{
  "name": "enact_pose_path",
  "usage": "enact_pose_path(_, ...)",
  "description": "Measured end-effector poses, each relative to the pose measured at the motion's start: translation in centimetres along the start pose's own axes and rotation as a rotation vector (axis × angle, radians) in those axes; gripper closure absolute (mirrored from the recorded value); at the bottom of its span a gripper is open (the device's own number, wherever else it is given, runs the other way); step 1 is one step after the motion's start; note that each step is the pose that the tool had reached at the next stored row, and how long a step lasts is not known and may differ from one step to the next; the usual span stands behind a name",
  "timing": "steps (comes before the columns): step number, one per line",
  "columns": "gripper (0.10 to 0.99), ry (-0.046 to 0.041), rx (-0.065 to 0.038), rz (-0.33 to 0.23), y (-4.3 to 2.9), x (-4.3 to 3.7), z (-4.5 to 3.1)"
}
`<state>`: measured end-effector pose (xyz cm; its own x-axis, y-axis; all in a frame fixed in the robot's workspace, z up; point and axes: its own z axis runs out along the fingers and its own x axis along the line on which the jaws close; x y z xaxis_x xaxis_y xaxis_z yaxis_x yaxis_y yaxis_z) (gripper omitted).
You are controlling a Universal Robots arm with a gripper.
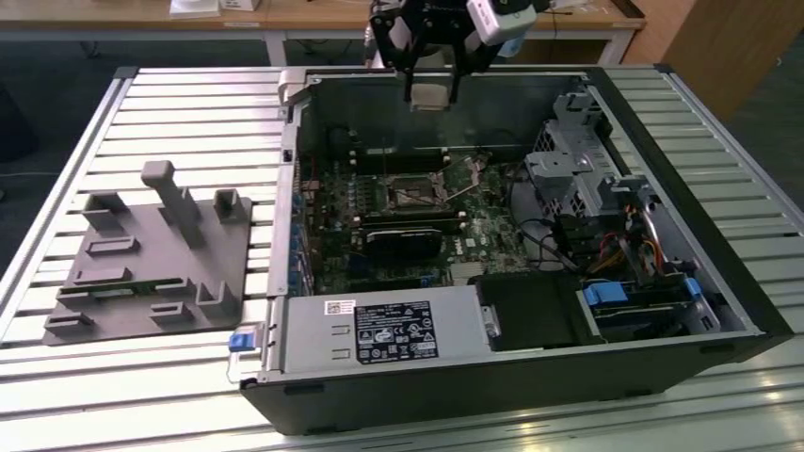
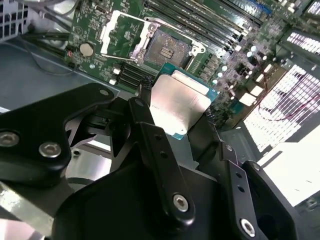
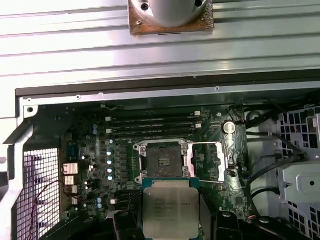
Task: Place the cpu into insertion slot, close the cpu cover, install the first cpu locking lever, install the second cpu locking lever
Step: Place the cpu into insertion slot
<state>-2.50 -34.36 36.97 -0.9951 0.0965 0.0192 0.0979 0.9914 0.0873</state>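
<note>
Above the open computer case [image 1: 528, 381], jaws clamp the cpu [image 2: 177, 102], their black links hiding its gripped edges.

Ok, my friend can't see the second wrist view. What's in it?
The black gripper holds the silver cpu over a green motherboard. Past it, the insertion slot sits uncovered, with the cpu cover swung open beside it.

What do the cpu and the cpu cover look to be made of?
The cpu: a dull silver-grey metal top with a matte finish that reflects light softly, on a thin blue-green board showing as an edge around it. The cpu cover: thin bright metal, probably stamped steel, judging by its shiny silver frame with a cut-out centre; the exact alloy cannot be told.
</note>
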Motion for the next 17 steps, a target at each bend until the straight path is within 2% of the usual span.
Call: enact_pose_path(17, 0.545, -0.0176, -0.002, 0.195, 0.20, 0.02, 0.21)
